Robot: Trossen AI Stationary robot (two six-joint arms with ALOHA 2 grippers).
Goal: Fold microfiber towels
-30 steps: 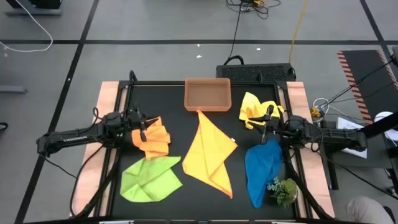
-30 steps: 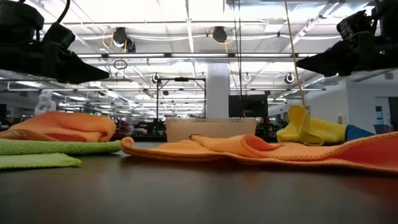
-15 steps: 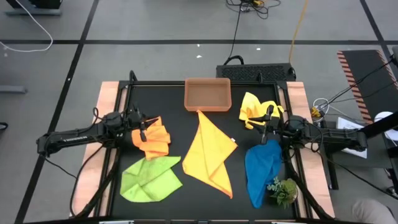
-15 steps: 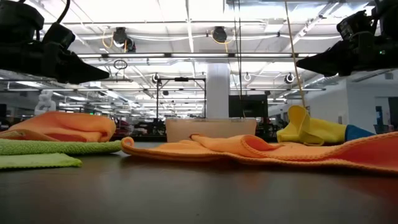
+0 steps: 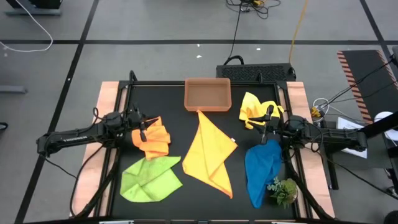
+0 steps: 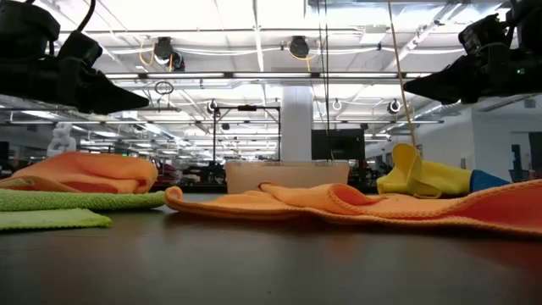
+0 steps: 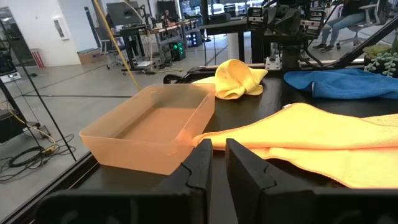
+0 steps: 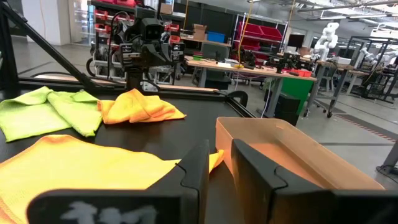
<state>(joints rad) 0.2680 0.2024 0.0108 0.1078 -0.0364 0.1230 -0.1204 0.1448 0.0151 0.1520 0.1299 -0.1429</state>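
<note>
The terracotta tray (image 5: 208,94) at the table's (image 5: 180,121) far edge holds nothing. Nearest it lies the large yellow towel (image 5: 208,153); the small yellow towel (image 5: 255,107), orange towel (image 5: 152,138), lime towel (image 5: 149,178) and blue towel (image 5: 261,168) lie farther off. Left claw (image 7: 217,163) and right claw (image 8: 219,163) hover nearly closed, gripping nothing. The plant sprig (image 5: 283,190) hides a corner of the blue towel.

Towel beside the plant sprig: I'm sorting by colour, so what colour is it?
Blue towel, lying next to the plant sprig; clearest in the high view.

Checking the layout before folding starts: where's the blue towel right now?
In the high view the blue towel lies at the table's front right, just below the right gripper, with the plant sprig touching its lower right edge.
</note>
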